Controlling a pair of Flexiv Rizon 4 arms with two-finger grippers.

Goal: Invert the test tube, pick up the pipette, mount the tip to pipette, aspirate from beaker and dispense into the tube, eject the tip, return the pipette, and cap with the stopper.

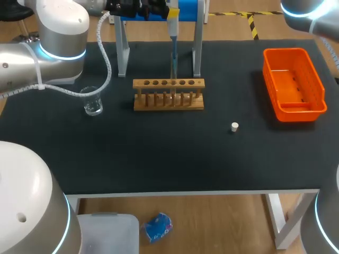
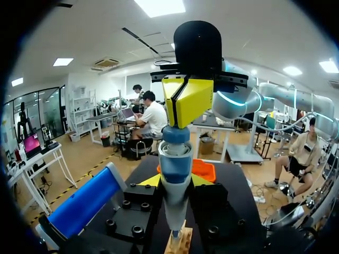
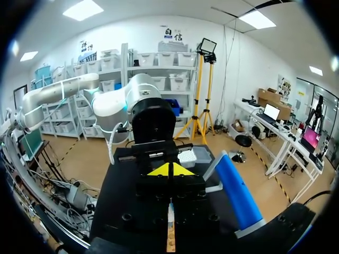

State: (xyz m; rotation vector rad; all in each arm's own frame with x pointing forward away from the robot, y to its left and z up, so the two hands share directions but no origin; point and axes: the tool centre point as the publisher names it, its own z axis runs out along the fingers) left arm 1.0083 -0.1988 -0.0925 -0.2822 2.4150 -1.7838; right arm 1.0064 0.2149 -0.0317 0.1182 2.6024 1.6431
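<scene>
Left gripper (image 2: 175, 181) clamps the pipette (image 1: 173, 32) near the tabletop's (image 1: 159, 159) far edge, tip down at the rack (image 1: 168, 101); right gripper (image 2: 184, 100), tips together, sits just above its top. Beaker (image 1: 92, 101) stands toward the left edge, orange bin (image 1: 317, 106) by the right, stopper (image 1: 234, 126) alone on the open near half.

No legible text, number or label on the table's things. Checked pipette (image 1: 173, 32), wooden rack (image 1: 168, 94), beaker (image 1: 92, 101), orange bin (image 1: 286, 53), stopper (image 1: 234, 126): no print made out.
</scene>
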